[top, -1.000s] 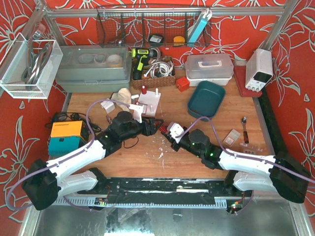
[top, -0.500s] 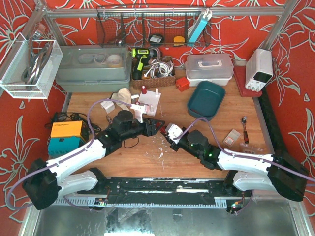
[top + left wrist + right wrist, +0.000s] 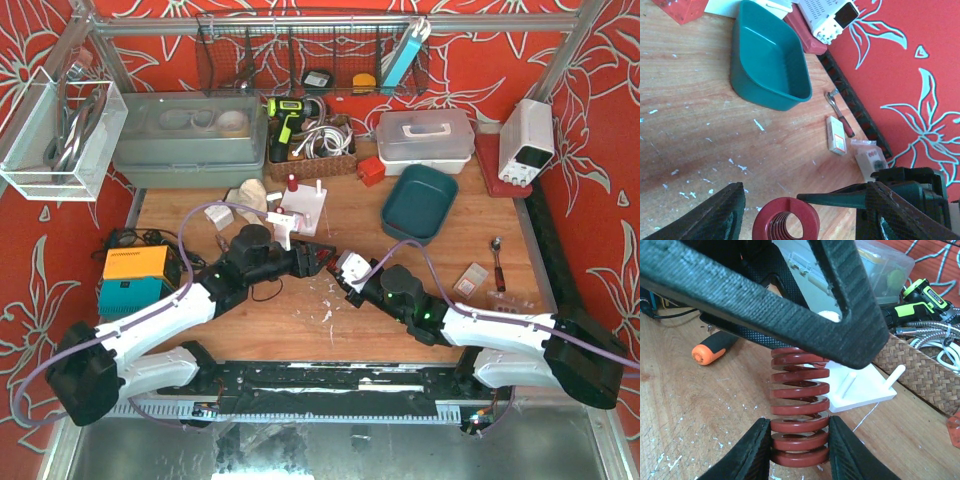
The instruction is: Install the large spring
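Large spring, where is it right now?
Top view: the spring is mid-table, clamped in the right gripper, near the white peg base.

teal bin (image 3: 420, 200), spoon (image 3: 496, 264), wicker basket (image 3: 318, 166)

Red spring (image 3: 326, 259) near white peg base (image 3: 304, 208)

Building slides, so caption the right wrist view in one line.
Right gripper clamps one end of the large red spring, with the white peg base behind it.
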Available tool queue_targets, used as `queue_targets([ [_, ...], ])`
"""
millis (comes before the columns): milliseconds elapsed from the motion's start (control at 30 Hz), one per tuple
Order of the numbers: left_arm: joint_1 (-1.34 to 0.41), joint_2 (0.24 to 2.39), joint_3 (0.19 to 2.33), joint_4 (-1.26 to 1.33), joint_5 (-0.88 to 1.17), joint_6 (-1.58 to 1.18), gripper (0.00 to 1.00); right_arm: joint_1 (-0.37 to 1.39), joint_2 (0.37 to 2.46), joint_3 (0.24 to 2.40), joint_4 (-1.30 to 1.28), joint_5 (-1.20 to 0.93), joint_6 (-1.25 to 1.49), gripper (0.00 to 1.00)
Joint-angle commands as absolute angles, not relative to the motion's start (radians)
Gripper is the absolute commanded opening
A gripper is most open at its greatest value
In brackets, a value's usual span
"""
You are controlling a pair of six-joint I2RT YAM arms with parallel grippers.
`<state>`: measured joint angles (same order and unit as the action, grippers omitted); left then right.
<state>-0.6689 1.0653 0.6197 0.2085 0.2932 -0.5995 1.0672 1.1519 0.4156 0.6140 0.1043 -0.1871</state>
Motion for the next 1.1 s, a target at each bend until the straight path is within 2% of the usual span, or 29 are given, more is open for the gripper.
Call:
queue_targets([
  [0, -0.674, 1.075, 0.612, 0.206, 0.295, -0.589, 0.68, 1.074, 1.147, 0.431, 0.673, 0.117, -0.193, 0.0],
  [233, -0.674, 1.093, 0.61, 0.208, 0.299, -0.594, 0.69, 1.074, 1.147, 0.43, 0.678, 0.118, -0.194, 0.0],
  [633, -0.673, 1.117, 0.588, 0.276, 0.373, -0.631, 0.48, 1.075, 1.145, 0.428, 0.681, 0.117, -0.192, 0.0],
  [933, -0.673, 1.094, 0.583, 0.293, 0.367, -0.64, 0.41, 1.076, 1.149, 0.432, 0.674, 0.114, -0.196, 0.0],
  [1067, -0.672, 1.088, 0.58, 0.297, 0.368, -0.643, 0.26, 1.075, 1.153, 0.433, 0.674, 0.113, -0.195, 0.0],
])
